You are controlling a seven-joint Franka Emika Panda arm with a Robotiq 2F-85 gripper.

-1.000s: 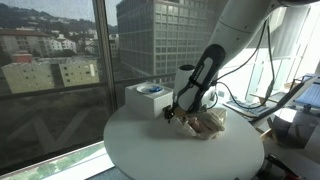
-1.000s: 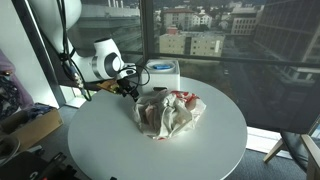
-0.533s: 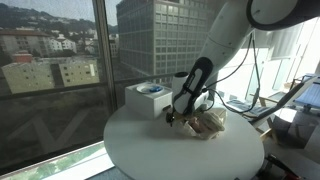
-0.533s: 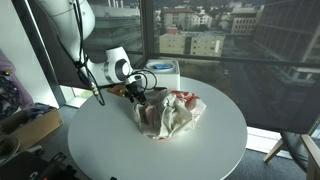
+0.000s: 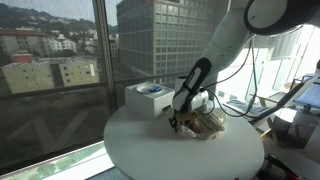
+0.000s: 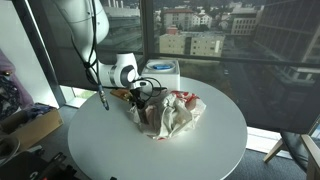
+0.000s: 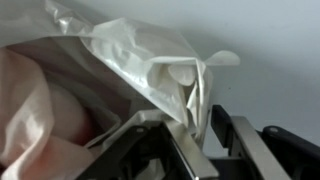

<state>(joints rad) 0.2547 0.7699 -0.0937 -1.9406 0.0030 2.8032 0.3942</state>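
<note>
Claw: claw (image 7: 203, 112) is sitting low at the near edge of the plastic bag (image 7: 105, 60), with its fingers (image 7: 236, 135) standing narrow.
Grip: a thin upright fold of film (image 7: 198, 85) is standing in the gap between the fingers; I cannot tell whether they are pinching it.
Bearing: in the wrist view the bulk of the bag is spreading from 9 to 12 o'clock of the claw; in an exterior view the bag (image 6: 170, 113) is lying at 4 o'clock of the claw (image 6: 137, 97).
Axis: the fold is running 12 to 6 o'clock in the wrist view, in line with the gap; the crumpled bag is stretching roughly 9 to 3 o'clock in an exterior view.
Bag place: it is resting near the middle of the round table (image 6: 205, 150), with pink and red contents showing through the film.
Neighbour: white box (image 6: 163, 72) is standing at 1 o'clock of the claw, just behind the bag, so room that way is tight.
Edges: table rim (image 5: 150, 152) is lying well apart from the bag (image 5: 209, 124) and the claw (image 5: 178, 122); bare tabletop is showing toward 6 o'clock.
Judgement: lifting straight up is looking like the freest path.
</note>
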